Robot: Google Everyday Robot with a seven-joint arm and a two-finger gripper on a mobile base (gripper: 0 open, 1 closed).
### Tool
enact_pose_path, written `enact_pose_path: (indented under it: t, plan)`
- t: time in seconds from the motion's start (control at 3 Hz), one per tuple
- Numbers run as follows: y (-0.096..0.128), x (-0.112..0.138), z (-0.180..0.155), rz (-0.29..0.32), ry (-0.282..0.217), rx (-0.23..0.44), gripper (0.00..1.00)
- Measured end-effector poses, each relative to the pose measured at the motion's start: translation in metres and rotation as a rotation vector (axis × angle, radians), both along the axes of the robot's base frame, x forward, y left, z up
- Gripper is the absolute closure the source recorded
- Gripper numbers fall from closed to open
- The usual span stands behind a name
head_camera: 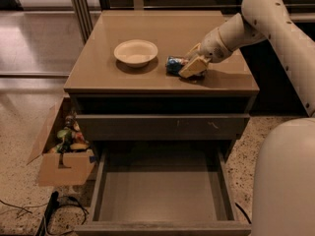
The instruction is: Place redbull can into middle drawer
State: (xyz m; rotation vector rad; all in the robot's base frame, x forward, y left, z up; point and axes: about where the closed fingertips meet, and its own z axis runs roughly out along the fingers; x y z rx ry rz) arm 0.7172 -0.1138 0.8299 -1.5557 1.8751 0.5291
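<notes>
Redbull can [173, 65]: lies on its side on the cabinet top [162, 28], toward the front right, at 3 o'clock from the cream bowl [136, 52] and apart from it. Blue and silver body shows; its right end is hidden.

Gripper [193, 66]: down at the can's right end, at 3 o'clock of the can, overlapping it in view. Whether it is clamped on the can or only set around it cannot be told.

Arm [256, 18]: comes in from 2 o'clock, forearm sloping down and left to the wrist, gripper angled low toward the top's surface.

Middle drawer [162, 193]: pulled out at 6 o'clock of the cabinet, bare flat floor showing. Above it, the scuffed drawer front [162, 127] is closed.

Cardboard box [61, 149]: on the floor at 9 o'clock of the open drawer, holding mixed items. Cables [54, 208] lie at 7 o'clock.
</notes>
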Motion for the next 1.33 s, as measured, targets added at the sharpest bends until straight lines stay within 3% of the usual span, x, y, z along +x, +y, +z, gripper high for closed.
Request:
enact_pose_path:
  t: [0.67, 1.0, 1.33]
  plan:
    - [-0.031, -0.026, 0.058, -0.038, -0.055, 0.006, 1.0]
    - [-0.056, -0.058, 0.089, -0.073, -0.109, 0.005, 1.0]
    - [-0.071, -0.106, 0.095, -0.105, -0.126, 0.019, 1.0]
